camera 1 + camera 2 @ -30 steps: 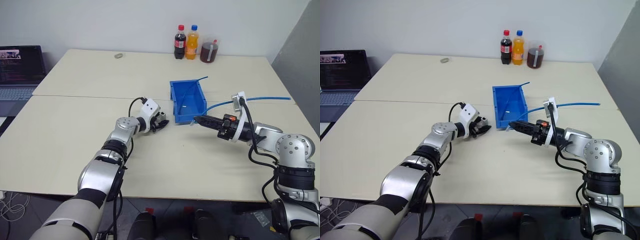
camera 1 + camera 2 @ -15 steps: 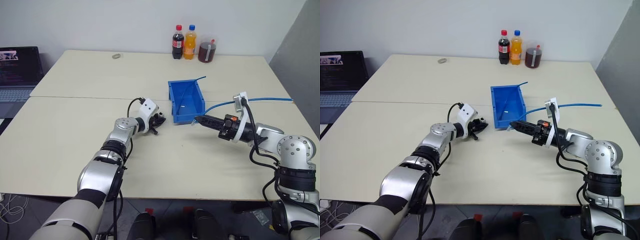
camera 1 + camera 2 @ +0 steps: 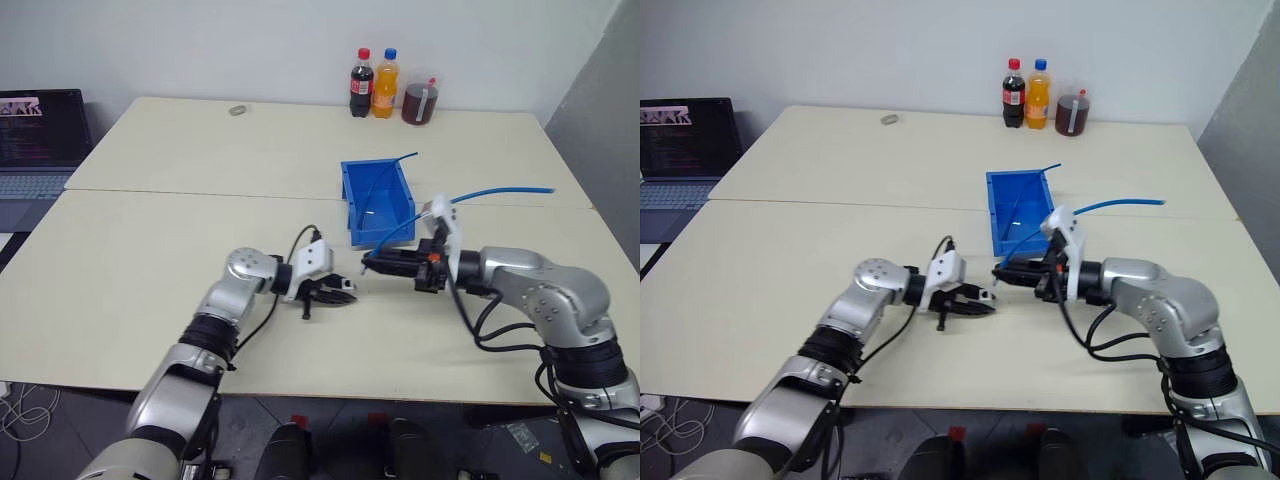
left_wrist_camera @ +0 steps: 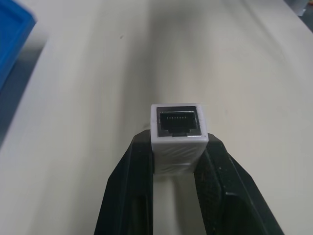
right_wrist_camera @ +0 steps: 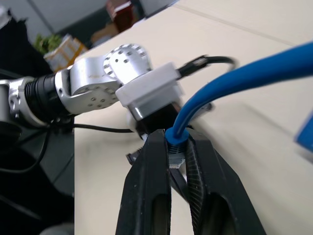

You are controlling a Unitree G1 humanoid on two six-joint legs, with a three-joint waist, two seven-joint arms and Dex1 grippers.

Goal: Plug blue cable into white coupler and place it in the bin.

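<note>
My left gripper [image 3: 343, 291] is shut on the white coupler [image 4: 177, 128], whose dark socket faces away from the fingers. It hovers just above the table near the front middle. My right gripper [image 3: 372, 266] points at it from the right, shut on the plug end of the blue cable [image 5: 234, 78]. The cable arcs up and trails off to the right across the table [image 3: 500, 192]. Plug and coupler sit a short gap apart. The blue bin [image 3: 348, 200] stands just behind both grippers, with a second blue cord [image 3: 385, 170] leaning out of it.
Two soda bottles [image 3: 361, 70] and a jar of dark liquid [image 3: 419, 103] stand at the table's far edge. A small grey object [image 3: 237, 110] lies far left of them. A laptop [image 3: 35, 130] sits off the table's left side.
The left gripper closed on the coupler and pulled back from the bin toward the front, turning right. The right gripper swung left with the cable, so both now face each other.
</note>
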